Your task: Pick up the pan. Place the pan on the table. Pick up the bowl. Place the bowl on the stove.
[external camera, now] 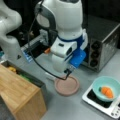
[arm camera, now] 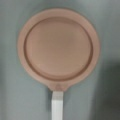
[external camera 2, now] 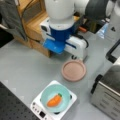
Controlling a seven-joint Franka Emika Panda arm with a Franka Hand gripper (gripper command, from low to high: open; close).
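Note:
The dusty-pink pan (external camera: 67, 85) (external camera 2: 74, 70) lies flat on the grey table (external camera: 67, 107) (external camera 2: 27, 67) in both front views. It fills the wrist view (arm camera: 58, 48), and its white handle (arm camera: 57, 105) points to that view's bottom. My gripper (external camera: 59, 72) (external camera 2: 75, 57) hangs just above the pan's handle side; its fingers are hidden behind the hand and do not show in the wrist view. The turquoise bowl (external camera: 110, 83) (external camera 2: 47, 93) sits on the white stove (external camera: 100, 103) (external camera 2: 37, 108) with an orange carrot toy (external camera: 107, 92) inside it.
A steel toaster oven (external camera: 102, 47) (external camera 2: 107, 87) stands beside the stove. A light wooden counter (external camera: 17, 87) (external camera 2: 32, 27) sits on the pan's other side, with a grey bin (external camera: 32, 77) against it. A white part of my own arm shows at a front view's left.

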